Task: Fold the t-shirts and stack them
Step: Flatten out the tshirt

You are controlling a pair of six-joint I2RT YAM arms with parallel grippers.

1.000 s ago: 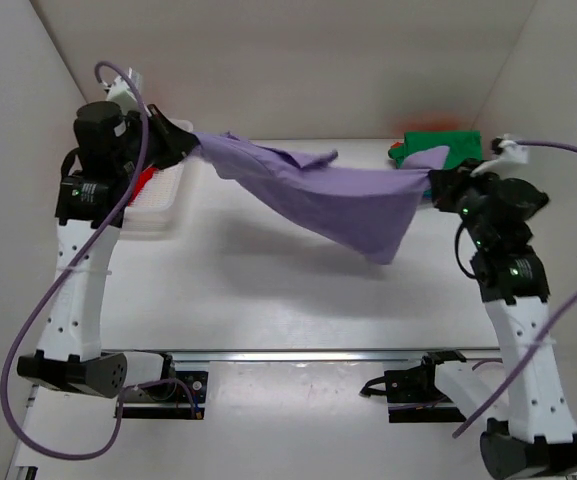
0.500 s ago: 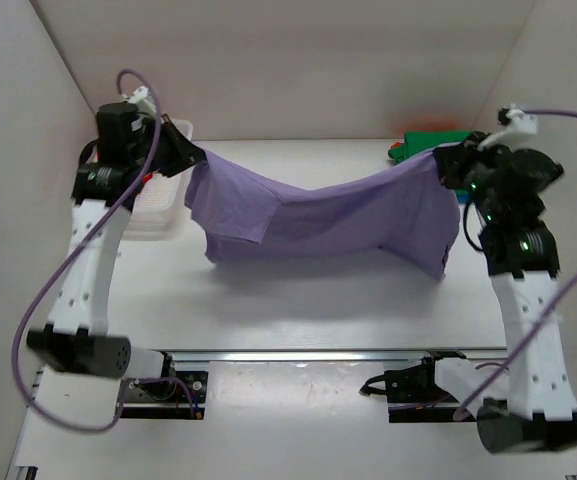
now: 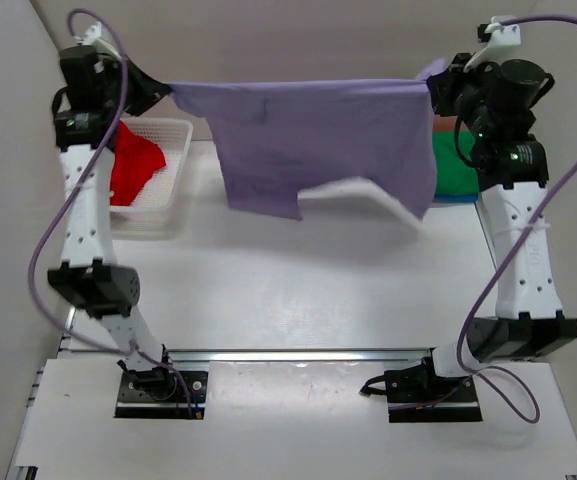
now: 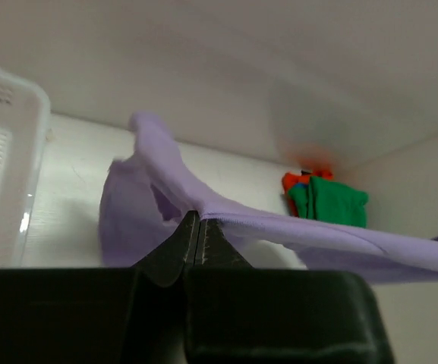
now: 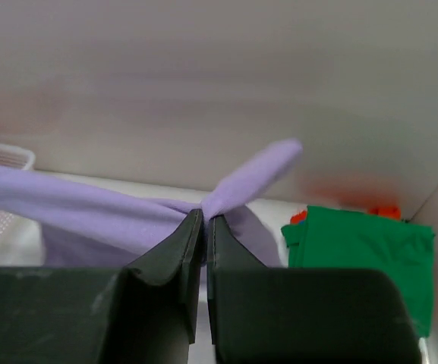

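- The worktop (image 3: 298, 300) lay bare beneath the hanging cloth, so a lay-down spot was available.
- The lavender t-shirt (image 3: 318, 140) hung in the air above the far part of the worktop. Its top edge was stretched nearly straight between the two arms, and its lower hem hung uneven and blurred.
- The white mesh basket (image 3: 176, 185) sat at the far left, just beside the shirt's left edge.
- The folded green t-shirt (image 3: 458, 165) rested at the far right, partly behind the hanging cloth. A careless lowering could drag the hem over it and upset the stack.
- The red t-shirt (image 3: 133, 165) lay crumpled in the basket, not yet folded.
- The left end effector (image 3: 168, 90) was clamped on one top corner of the lavender shirt, only a thin edge caught between the fingers. The right end effector (image 3: 430, 88) was pinched on the other corner likewise.
- With so little cloth in each pinch, more tension or a quick swing could pull a corner free. The uneven hem would probably land creased.
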